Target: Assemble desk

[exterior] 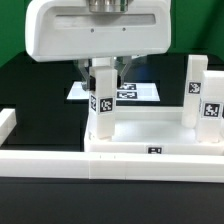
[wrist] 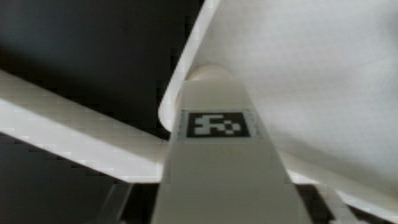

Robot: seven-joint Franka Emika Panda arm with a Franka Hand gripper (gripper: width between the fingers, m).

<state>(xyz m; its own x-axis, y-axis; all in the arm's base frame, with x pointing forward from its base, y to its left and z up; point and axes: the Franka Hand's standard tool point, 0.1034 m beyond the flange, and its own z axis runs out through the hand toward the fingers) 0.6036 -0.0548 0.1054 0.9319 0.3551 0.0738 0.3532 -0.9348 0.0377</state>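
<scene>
Black table [exterior: 30, 80]; gripper [exterior: 103, 72] clamped on upright leg [exterior: 101, 105] standing in tabletop [exterior: 150, 130] tray corner.

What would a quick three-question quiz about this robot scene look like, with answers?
1. Where is the leg under the end effector?
A. Lying on the marker board
B. At the tabletop's corner on the exterior view's left
C. Off the table

2. What colour is the table surface?
A. Red
B. Yellow
C. Black

3. How does that leg stand?
A. Upright
B. Flat on its side
C. Tilted far over

Answers:
1. B: the leg rises from the end of the tabletop on the exterior view's left, with the end effector closed on its top.
2. C: the table shows black around the white parts.
3. A: its long sides run straight up.
</scene>
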